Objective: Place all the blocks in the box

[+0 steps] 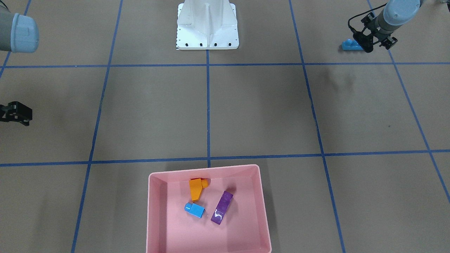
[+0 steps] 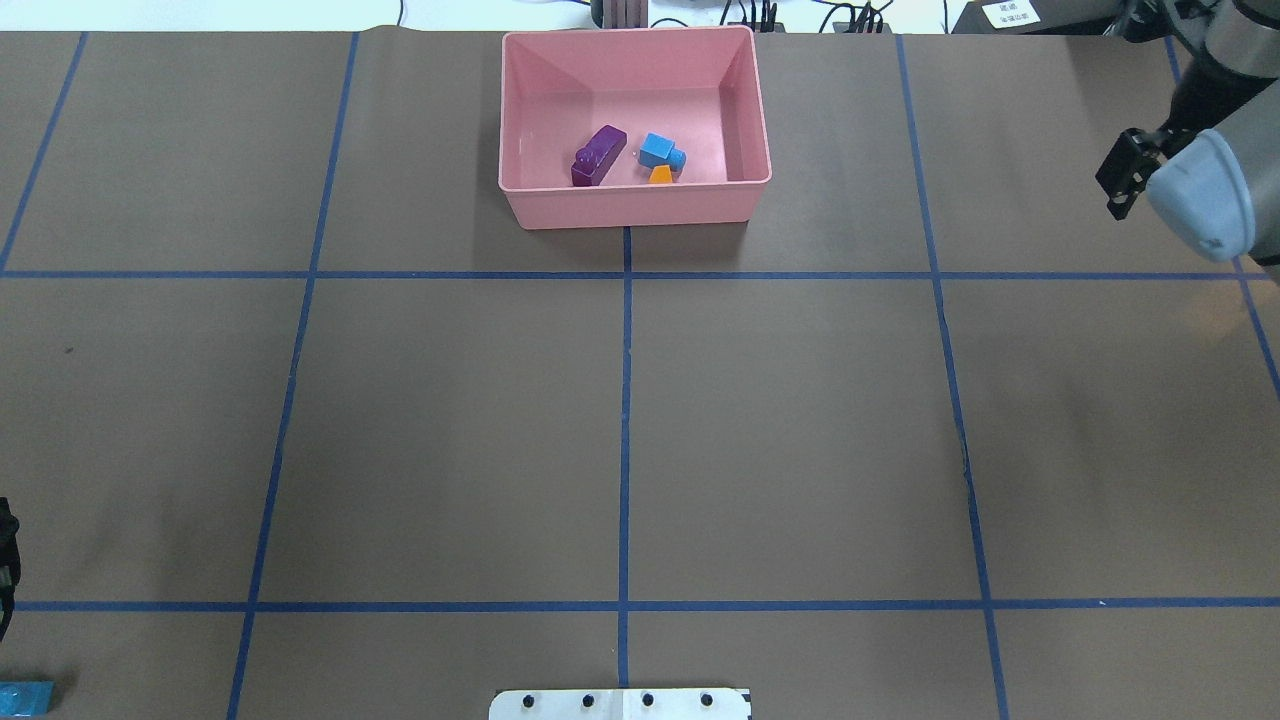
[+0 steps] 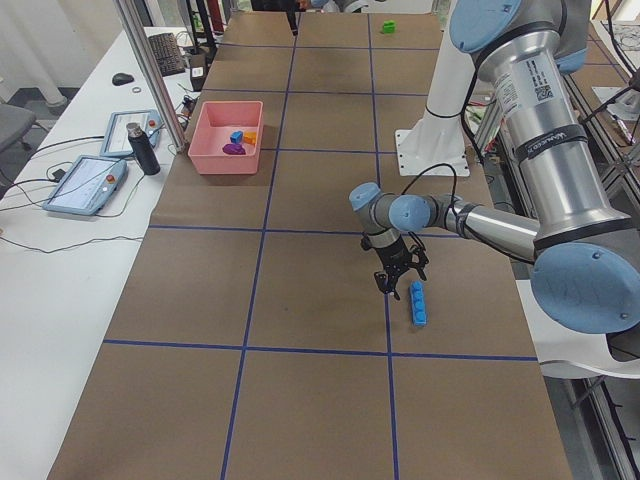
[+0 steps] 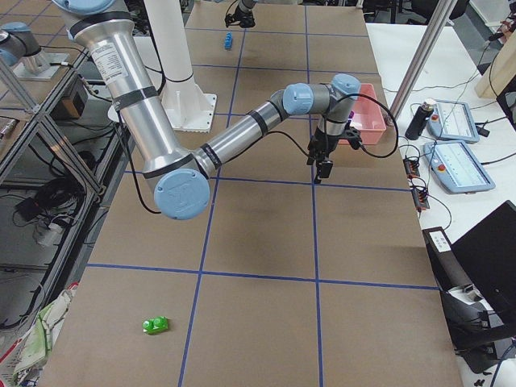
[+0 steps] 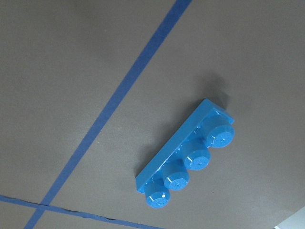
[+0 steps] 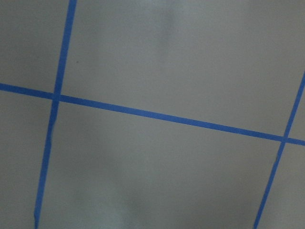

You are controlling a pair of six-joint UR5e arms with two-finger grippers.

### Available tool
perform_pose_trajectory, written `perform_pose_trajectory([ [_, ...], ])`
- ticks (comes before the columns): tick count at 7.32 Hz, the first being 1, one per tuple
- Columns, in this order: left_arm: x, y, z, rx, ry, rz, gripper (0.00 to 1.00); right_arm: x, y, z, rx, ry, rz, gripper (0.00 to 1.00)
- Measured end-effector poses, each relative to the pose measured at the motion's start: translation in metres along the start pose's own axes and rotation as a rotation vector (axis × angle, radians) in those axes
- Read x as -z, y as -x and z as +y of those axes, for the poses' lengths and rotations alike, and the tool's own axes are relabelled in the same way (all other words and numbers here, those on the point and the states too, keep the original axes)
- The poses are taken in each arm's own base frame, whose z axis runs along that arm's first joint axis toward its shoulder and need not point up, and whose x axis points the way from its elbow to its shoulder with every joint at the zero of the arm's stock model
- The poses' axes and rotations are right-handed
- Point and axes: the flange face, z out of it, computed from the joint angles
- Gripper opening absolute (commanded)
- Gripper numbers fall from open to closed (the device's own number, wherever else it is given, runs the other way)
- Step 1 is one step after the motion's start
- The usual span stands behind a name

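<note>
My left gripper (image 1: 378, 46) hung spread and empty just beside the long blue 4-stud brick (image 1: 351, 45), which lay on the table (image 1: 246, 112) far from the box (image 1: 204, 166), so I figured light, stiff, slick plastic: pinch its long sides mid-length.

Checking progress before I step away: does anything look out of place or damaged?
Nothing looks damaged or spilled. Two blocks lie on the table outside the box: the long blue block at the robot's left end, the green block at the right end.
</note>
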Motion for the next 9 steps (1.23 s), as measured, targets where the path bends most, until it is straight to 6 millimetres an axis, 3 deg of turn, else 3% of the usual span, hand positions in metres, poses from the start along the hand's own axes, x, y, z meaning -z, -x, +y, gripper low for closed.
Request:
perform_pose_trajectory([
  [2, -0.018, -0.026, -0.018, 0.005, 0.031, -0.010, 0.99, -0.010, -0.027, 0.011, 0.019, 0.016, 0.005, 1.00],
  [4, -0.030, -0.041, -0.031, 0.017, 0.052, -0.056, 0.99, -0.015, -0.034, 0.015, 0.019, 0.022, 0.006, 1.00],
  [9, -0.051, -0.033, -0.055, 0.043, 0.077, -0.121, 0.99, -0.027, -0.048, 0.024, 0.028, 0.038, 0.007, 1.00],
])
